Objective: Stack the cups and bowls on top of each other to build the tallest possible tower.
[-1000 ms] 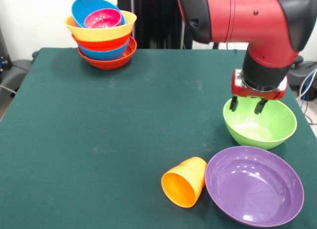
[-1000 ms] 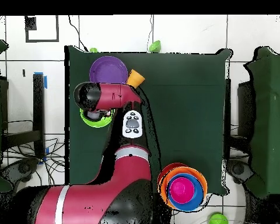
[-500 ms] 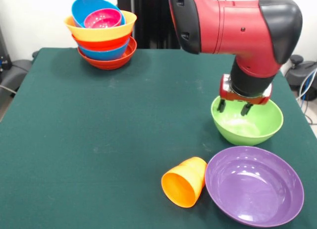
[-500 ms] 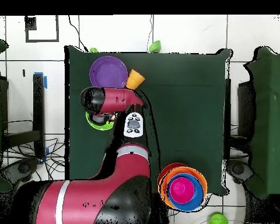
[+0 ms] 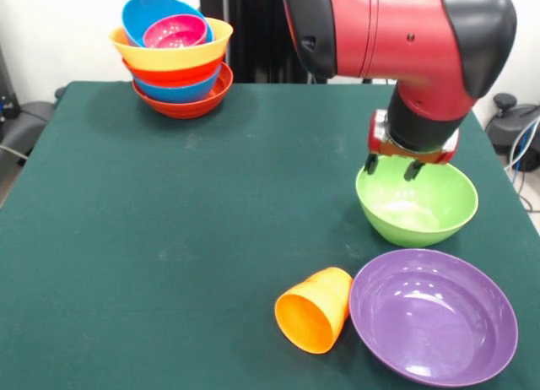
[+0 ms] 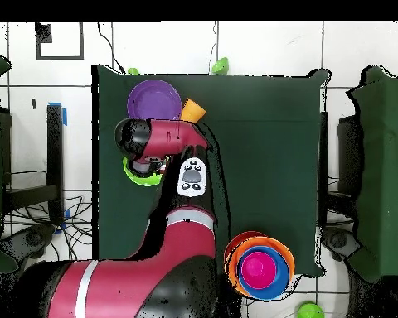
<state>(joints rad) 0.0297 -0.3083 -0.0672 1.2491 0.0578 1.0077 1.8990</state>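
Observation:
My gripper (image 5: 391,166) hangs over the far left rim of a green bowl (image 5: 416,200), one finger on each side of the rim, the jaws wide open. From above, the arm hides the gripper and all but a green crescent of that bowl (image 6: 134,173). An orange cup (image 5: 315,310) lies on its side beside a large purple bowl (image 5: 433,316) at the table's near edge. The tower (image 5: 175,56) of nested bowls stands at the far left corner, red-orange at its base, with a blue bowl and a small magenta bowl in the wide orange one on top.
The green table (image 5: 169,238) is open between the tower and the bowls on the right. In the overhead view the tower (image 6: 260,267) sits by the table's edge. Small green objects (image 6: 221,65) lie off the table.
My gripper has moved left and a little away from the camera, and the green bowl has shifted left with it. The cup, the purple bowl and the tower have stayed put.

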